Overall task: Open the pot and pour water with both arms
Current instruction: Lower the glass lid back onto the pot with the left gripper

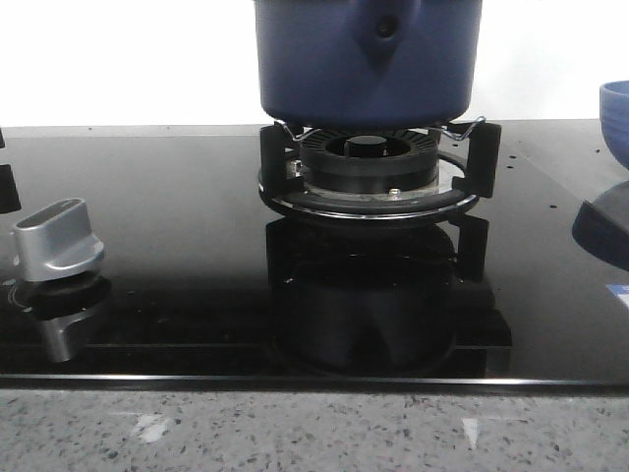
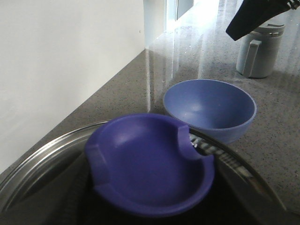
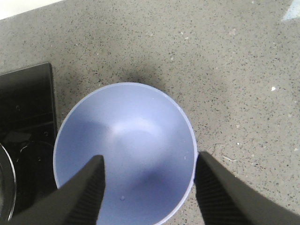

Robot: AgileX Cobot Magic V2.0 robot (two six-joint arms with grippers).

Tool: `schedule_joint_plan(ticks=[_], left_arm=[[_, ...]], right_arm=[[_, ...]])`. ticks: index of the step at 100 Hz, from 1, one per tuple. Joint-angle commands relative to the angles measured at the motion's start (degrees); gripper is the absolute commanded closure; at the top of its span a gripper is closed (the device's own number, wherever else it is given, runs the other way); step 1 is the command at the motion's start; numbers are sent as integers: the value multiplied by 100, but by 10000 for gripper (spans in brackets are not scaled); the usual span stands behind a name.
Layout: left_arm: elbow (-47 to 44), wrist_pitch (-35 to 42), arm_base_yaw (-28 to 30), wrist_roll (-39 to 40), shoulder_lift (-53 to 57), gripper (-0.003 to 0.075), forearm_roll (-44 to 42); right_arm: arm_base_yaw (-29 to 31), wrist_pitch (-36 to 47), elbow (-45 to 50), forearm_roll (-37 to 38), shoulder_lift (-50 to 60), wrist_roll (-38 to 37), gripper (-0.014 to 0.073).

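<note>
The dark navy pot (image 1: 369,59) stands on the gas burner (image 1: 369,172); its teardrop handle bracket faces me and its top is cut off in the front view. In the left wrist view a glass lid with a steel rim (image 2: 42,154) and a purple-blue knob (image 2: 150,164) fills the foreground. My left gripper (image 2: 149,199) is at the knob. Its fingers show only as dark blurs beside and under the knob. My right gripper (image 3: 149,187) is open above the lighter blue bowl (image 3: 126,145), one finger over the inside, the other outside the rim.
The bowl sits on the speckled counter right of the black glass hob (image 1: 177,256); it also shows in the front view (image 1: 614,123) and the left wrist view (image 2: 211,108). A silver stove knob (image 1: 57,241) is at the left. A grey jug (image 2: 260,49) stands beyond the bowl.
</note>
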State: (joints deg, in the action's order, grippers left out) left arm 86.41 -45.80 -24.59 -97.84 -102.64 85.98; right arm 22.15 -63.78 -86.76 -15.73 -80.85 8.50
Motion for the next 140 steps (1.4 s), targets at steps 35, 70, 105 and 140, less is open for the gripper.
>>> schedule_joint_plan(ticks=[35, 70, 105, 140], left_arm=[[209, -355, 251, 256, 311, 214, 385], [209, -618, 251, 261, 311, 218, 622], [209, -899, 147, 261, 311, 216, 822], [550, -1312, 394, 261, 341, 216, 1325]], right_arm=[[37, 276, -194, -139, 232, 74, 211], [37, 275, -194, -189, 232, 74, 211], [37, 251, -194, -212, 232, 84, 211], [37, 236, -194, -212, 232, 84, 211]])
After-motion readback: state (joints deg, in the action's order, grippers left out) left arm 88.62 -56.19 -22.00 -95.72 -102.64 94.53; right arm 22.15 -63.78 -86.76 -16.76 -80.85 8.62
